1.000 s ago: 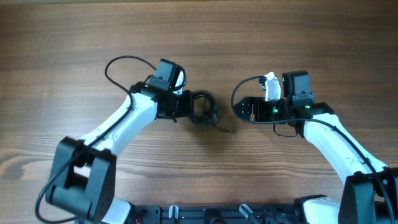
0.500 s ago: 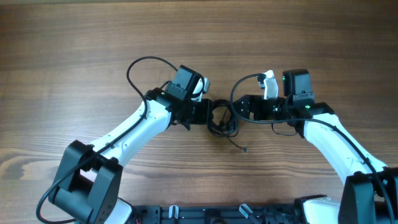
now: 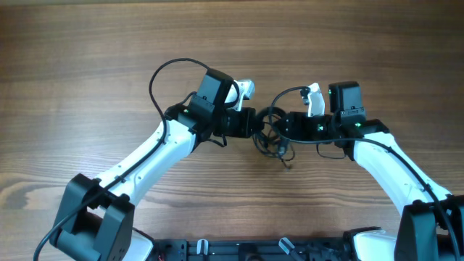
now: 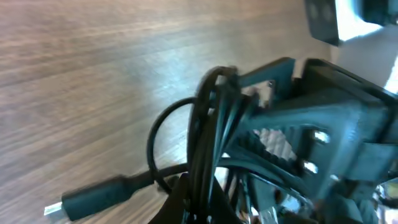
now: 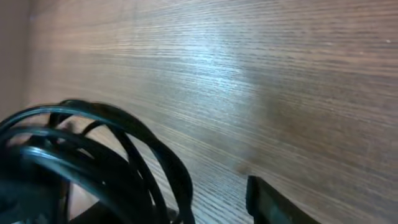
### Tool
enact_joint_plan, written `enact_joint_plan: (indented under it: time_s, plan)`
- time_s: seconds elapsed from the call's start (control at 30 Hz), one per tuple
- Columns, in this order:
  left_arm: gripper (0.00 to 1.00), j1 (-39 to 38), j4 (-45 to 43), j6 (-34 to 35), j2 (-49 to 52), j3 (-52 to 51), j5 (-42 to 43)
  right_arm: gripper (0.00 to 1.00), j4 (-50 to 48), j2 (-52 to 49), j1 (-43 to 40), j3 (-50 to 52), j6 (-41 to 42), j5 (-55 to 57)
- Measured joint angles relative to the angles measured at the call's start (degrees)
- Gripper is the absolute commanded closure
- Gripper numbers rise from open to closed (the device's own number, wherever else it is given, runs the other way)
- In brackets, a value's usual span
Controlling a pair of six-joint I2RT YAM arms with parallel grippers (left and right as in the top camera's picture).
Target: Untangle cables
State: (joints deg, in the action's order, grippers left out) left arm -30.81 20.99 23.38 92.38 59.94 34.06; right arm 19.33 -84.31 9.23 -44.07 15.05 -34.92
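Left gripper (image 3: 250, 122) is clamped on the cables (image 3: 270, 133). In the left wrist view the dark strands (image 4: 208, 143) rise in a tight sheaf straight out of its fingers at the bottom of the picture.

The bundle sits mid-table, a little nearer the right edge than the left, squeezed between the two grippers. From overhead its long axis runs from the far edge toward the near edge, across the line joining the arms. One loop bulges out toward the left edge (image 4: 163, 134). A loose tail (image 3: 285, 159) trails off the bottom of the coil, pointing at the near edge and slightly right. Its plug end (image 4: 93, 198) hangs above the wood, tip aimed away from the coil.

Right gripper (image 3: 284, 125) faces it head-on, touching the bundle, jaws about half open. In its own camera one dark finger (image 5: 273, 202) stands low on the right, and the stacked loops (image 5: 112, 155) arch in from the left, apart from that finger.

The table (image 3: 87, 58) is wood-grain brown. The right arm's black body (image 4: 323, 124) fills the left wrist view behind the strands.
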Motion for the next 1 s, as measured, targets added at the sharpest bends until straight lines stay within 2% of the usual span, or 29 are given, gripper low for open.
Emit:
enact_joint_plan:
  time_s: [0.17, 0.33, 0.5, 0.7, 0.9, 1.0]
  plan:
    - [0.96, 0.0, 5.9, -0.4, 0.1, 0.0, 1.7, 0.44, 9.1, 0.2, 3.1, -0.3, 11.6, 10.3]
    - [0.96, 2.3, 10.4, -2.9, 0.3, 0.0, 2.9, 0.44, 10.8, 0.4, 3.9, -0.4, 18.0, 12.4]
    - [0.96, 5.6, 12.5, -4.7, 0.3, 0.0, 4.4, 0.45, 10.9, 0.4, 3.9, -0.6, 20.5, 15.1]
    - [0.96, 5.7, 13.3, -5.3, 0.3, 0.0, 4.1, 0.48, 11.5, 0.4, 3.9, -0.6, 21.2, 16.3]
    - [0.96, 5.9, 17.0, -5.5, 0.3, 0.3, -1.0, 0.49, 12.7, 0.4, 3.9, -0.6, 21.9, 16.5]
    - [0.96, 11.0, 21.7, -5.7, -0.7, 0.1, -7.8, 0.49, 14.2, 0.0, 0.0, 0.2, 24.0, 30.9]
